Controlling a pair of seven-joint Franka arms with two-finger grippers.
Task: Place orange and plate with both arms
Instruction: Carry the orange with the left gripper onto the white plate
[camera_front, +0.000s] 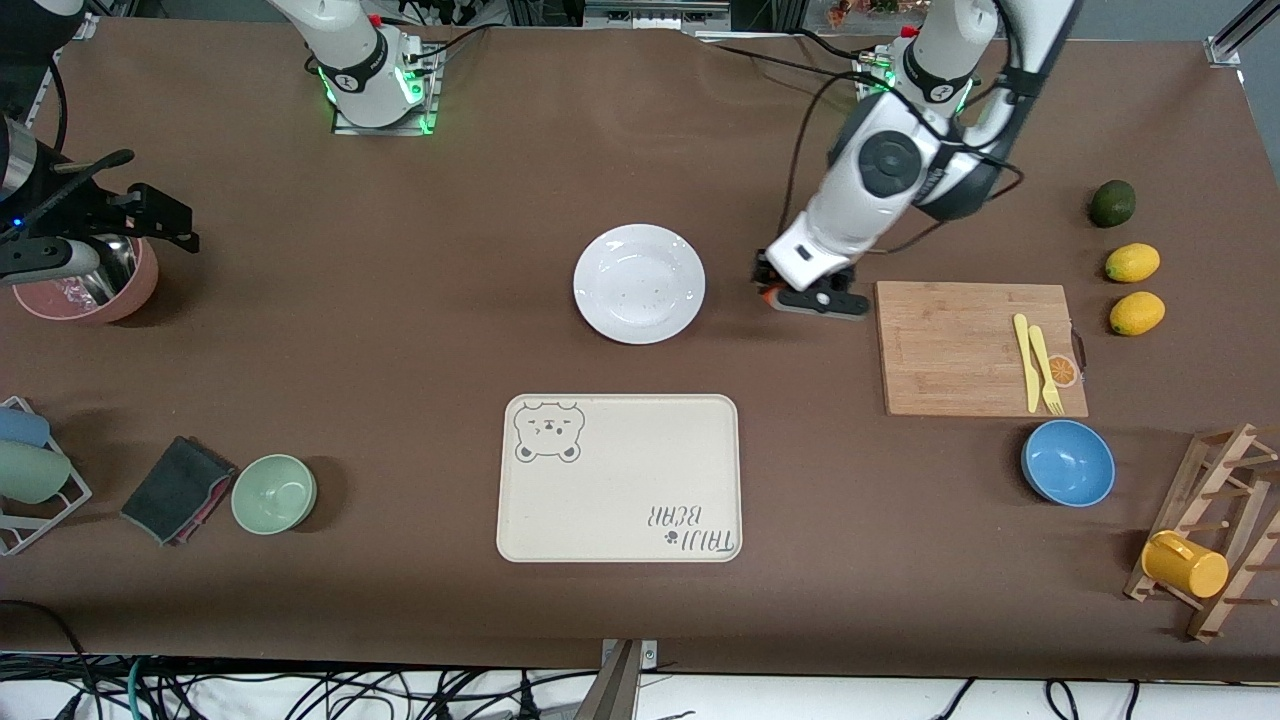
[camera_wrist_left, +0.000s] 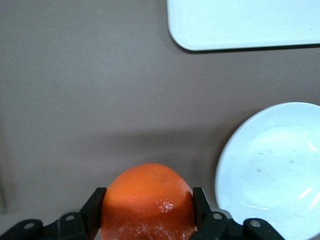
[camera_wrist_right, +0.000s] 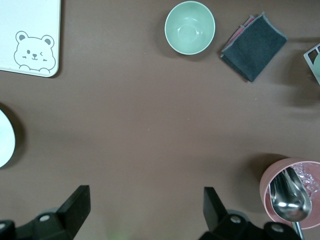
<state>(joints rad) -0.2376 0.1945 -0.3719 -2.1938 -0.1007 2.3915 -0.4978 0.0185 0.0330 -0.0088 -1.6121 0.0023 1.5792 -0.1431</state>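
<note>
The orange (camera_wrist_left: 146, 212) sits between the black fingers (camera_wrist_left: 96, 207) of my left gripper (camera_wrist_left: 148, 192), which is shut on it. In the front view only a sliver of the orange (camera_front: 768, 295) shows under the left gripper (camera_front: 800, 296), low over the bare table between the white plate (camera_front: 639, 283) and the cutting board. The fruit is held clear of the table. The plate (camera_wrist_left: 280, 170) lies empty. My right gripper (camera_wrist_right: 145, 196) hangs open and empty over the table at the right arm's end, near the pink bowl, also seen in the front view (camera_front: 160, 218).
A bear-print tray (camera_front: 620, 478) lies nearer the camera than the plate. The cutting board (camera_front: 960, 345) carries a yellow knife and fork. Lemons (camera_front: 1133, 263), an avocado (camera_front: 1112, 203), a blue bowl (camera_front: 1068, 463), a green bowl (camera_front: 274, 493), a dark cloth (camera_front: 178, 490) and a pink bowl with spoon (camera_wrist_right: 292, 192) stand around.
</note>
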